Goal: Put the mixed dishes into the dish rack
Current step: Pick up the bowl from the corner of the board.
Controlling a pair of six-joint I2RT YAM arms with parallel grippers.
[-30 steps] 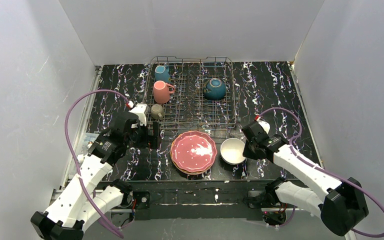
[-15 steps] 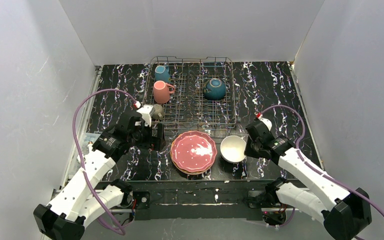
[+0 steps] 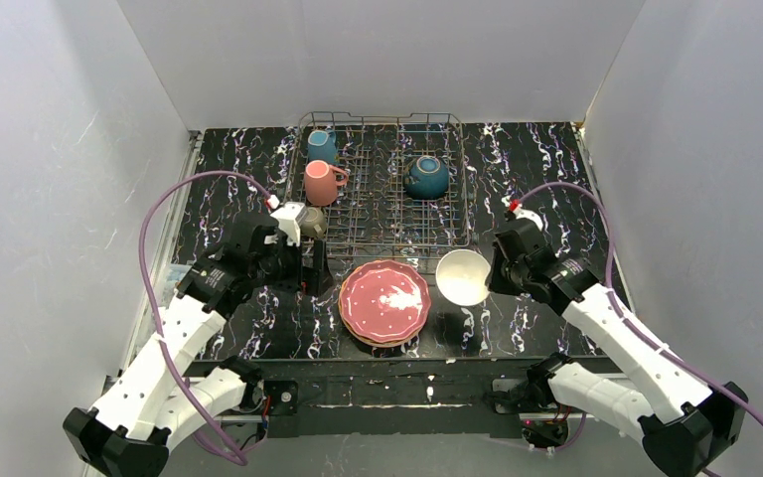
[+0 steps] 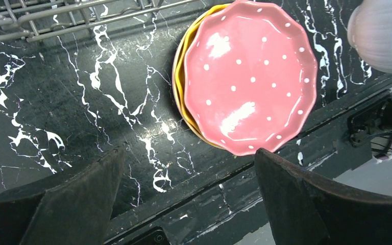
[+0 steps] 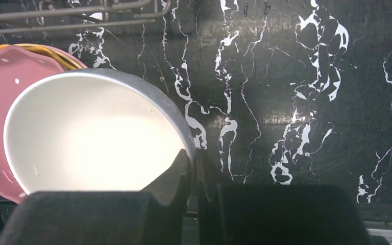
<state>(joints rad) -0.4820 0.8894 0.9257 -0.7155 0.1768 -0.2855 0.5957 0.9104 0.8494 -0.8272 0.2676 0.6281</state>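
Observation:
My right gripper (image 3: 492, 275) (image 5: 193, 155) is shut on the rim of a white bowl (image 3: 462, 276) (image 5: 92, 138), one finger inside and one outside. The bowl hangs tilted above the table, right of a stack of scalloped plates with a pink dotted plate (image 3: 385, 301) (image 4: 250, 76) on top and an orange one (image 4: 179, 61) under it. My left gripper (image 3: 310, 268) (image 4: 189, 153) is open, well above the table just left of the stack. The dish rack (image 3: 382, 224) holds a teal mug (image 3: 322, 146), a pink mug (image 3: 320, 183), an olive-grey mug (image 3: 312, 221) and a dark-blue bowl (image 3: 425, 177).
White walls close in the black marbled table (image 3: 536, 169) on the left, back and right. The rack's front wire edge (image 4: 56, 20) (image 5: 81, 10) runs just beyond the plates. The white bowl (image 4: 380, 35) shows at the far right of the left wrist view.
The right gripper has lifted the white bowl off the table and tilted it, moving it toward the rack. The left arm has moved right, closer to the plate stack.

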